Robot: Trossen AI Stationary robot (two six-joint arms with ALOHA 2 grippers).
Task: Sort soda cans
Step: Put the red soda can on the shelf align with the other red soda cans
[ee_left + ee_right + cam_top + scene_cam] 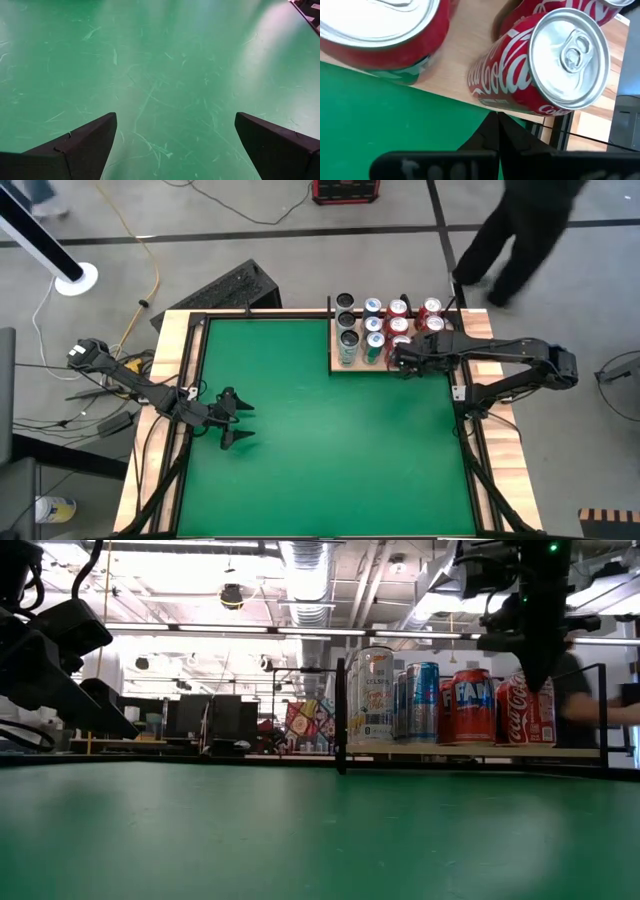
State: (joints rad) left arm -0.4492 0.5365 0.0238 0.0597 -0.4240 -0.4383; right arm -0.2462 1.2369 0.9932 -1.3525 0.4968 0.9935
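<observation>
The soda cans [385, 330] stand grouped on the wooden tray [440, 368], where the right gripper [403, 362], fingers pressed together and holding nothing, hovers at the tray's front edge beside a red Coca-Cola can [540, 65], while the left gripper [235, 420] waits spread wide well away from the tray.

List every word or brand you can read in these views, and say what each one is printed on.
"Coca-Cola": white script on the red can nearest the right gripper, also readable on the red can in the low view.
"FAN": partial white letters on the red-and-blue can.
Pale can: print too small to read.
Left gripper: no text nearby.
</observation>
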